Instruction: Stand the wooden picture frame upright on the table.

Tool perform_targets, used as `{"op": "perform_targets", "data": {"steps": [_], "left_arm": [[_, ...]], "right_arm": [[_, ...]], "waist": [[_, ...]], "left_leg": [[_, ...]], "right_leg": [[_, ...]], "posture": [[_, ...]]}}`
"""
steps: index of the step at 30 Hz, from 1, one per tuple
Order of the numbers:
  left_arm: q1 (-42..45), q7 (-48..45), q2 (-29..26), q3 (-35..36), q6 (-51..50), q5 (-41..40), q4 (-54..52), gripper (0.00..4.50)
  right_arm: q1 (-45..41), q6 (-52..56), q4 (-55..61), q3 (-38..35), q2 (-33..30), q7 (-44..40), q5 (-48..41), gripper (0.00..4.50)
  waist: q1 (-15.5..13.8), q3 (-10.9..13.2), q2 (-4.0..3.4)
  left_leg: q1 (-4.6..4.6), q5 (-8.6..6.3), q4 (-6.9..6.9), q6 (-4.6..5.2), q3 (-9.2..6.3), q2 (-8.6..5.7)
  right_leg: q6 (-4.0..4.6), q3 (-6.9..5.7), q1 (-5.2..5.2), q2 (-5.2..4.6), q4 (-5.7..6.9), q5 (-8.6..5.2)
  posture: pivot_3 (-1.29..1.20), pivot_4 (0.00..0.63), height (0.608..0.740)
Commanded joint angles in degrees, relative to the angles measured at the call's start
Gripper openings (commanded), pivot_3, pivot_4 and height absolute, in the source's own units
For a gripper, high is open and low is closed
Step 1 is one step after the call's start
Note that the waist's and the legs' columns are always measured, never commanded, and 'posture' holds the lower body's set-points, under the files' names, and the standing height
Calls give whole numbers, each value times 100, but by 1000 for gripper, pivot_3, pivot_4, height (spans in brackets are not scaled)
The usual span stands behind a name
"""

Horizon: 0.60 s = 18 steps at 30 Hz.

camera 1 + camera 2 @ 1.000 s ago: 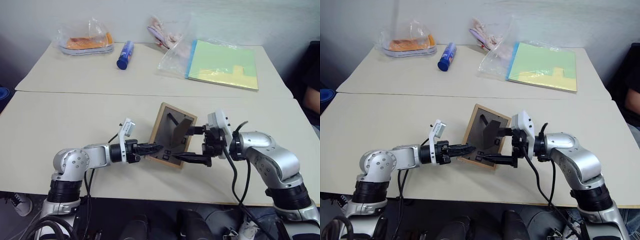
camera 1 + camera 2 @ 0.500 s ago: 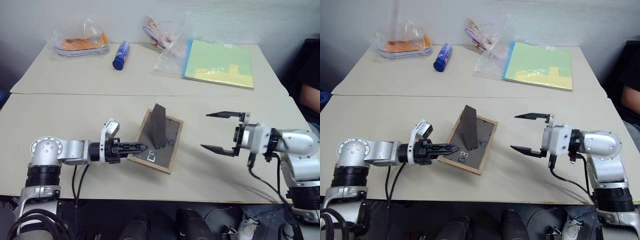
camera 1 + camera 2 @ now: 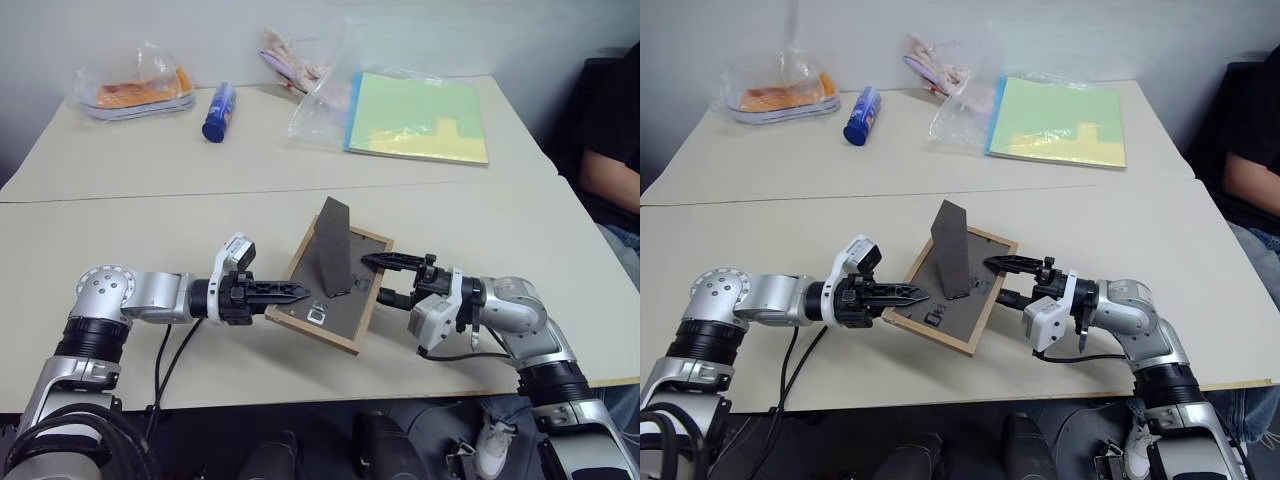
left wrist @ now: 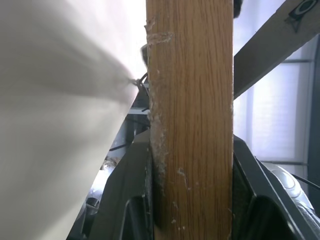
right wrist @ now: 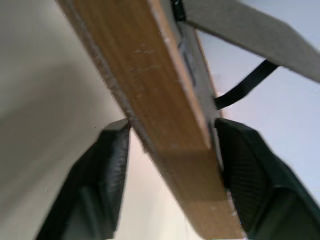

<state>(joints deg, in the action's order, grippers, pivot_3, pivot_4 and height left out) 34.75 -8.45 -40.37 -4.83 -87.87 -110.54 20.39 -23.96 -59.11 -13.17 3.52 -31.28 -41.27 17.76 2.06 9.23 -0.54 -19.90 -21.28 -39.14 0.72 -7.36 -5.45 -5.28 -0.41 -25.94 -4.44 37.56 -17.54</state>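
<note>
The wooden picture frame (image 3: 335,290) is hanging tilted just above the table (image 3: 120,240), grey back up, its stand (image 3: 330,258) sticking out. The left gripper (image 3: 296,294) is pinching its left edge; the right gripper (image 3: 384,280) is straddling the right edge, one finger (image 5: 245,175) touching, the other (image 5: 100,175) barely apart.

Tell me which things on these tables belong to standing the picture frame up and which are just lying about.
Job: wooden picture frame, back up with stand folded out; left gripper; right gripper; table.

Lying about: blue bottle, green-yellow paper pad, plastic bags.
</note>
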Motion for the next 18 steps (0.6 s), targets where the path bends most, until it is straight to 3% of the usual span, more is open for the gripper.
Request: {"op": "perform_targets", "data": {"steps": [1,2,6,9,12,14,16,18], "left_arm": [[-195,-80,35,330,393,-246,-1005,1297],[-287,58,-35,353,500,-246,-1207,1999],[-691,181,-429,738,884,-246,-1822,3200],[-1170,130,-958,1489,1285,0,-2120,4139],[-1717,-824,-1305,2366,1907,1268,-2506,4174],[-2154,-2019,-1411,2728,2761,2425,-2917,4174],[-2609,-2999,-1508,2755,3635,3528,-3326,4174],[-2846,-3421,-1442,2590,4278,4338,-3552,4500]], "right_arm": [[-53,-30,-12,-16,82,563,14,1719],[-94,-29,-16,-42,92,678,31,1719],[-182,32,-1,-40,82,966,-132,1308],[-147,338,31,106,13,837,-694,1259],[-27,1048,154,281,-9,386,-1750,1258],[127,2328,505,314,101,-148,-3085,1256],[283,3965,1025,273,161,-555,-4524,1256],[309,5261,1348,128,211,-593,-5468,1255]], "waist": [[10,0,0],[12,0,0],[18,0,1],[61,0,1],[105,1,1],[97,1,-1],[76,2,-2],[4,3,-3]], "left_leg": [[12,-2,3,-3,-2,-4],[20,-5,6,-6,-3,-6],[25,-11,6,-17,1,-13],[50,-15,12,-24,5,-15],[63,-21,15,-35,7,-4],[64,-24,17,-40,8,6],[59,-26,25,-42,3,15],[60,-29,24,-38,1,19]], "right_leg": [[0,8,-2,2,7,0],[0,18,-8,4,10,0],[0,62,-45,14,27,0],[1,81,-50,25,25,0],[5,96,-48,40,27,-1],[13,115,-45,44,22,1],[17,124,-38,44,13,3],[19,124,-28,43,3,4]], "posture": [[0,150,740],[0,150,740],[0,150,740],[0,150,740],[0,150,740],[0,150,740],[0,150,740],[0,150,740]]}}
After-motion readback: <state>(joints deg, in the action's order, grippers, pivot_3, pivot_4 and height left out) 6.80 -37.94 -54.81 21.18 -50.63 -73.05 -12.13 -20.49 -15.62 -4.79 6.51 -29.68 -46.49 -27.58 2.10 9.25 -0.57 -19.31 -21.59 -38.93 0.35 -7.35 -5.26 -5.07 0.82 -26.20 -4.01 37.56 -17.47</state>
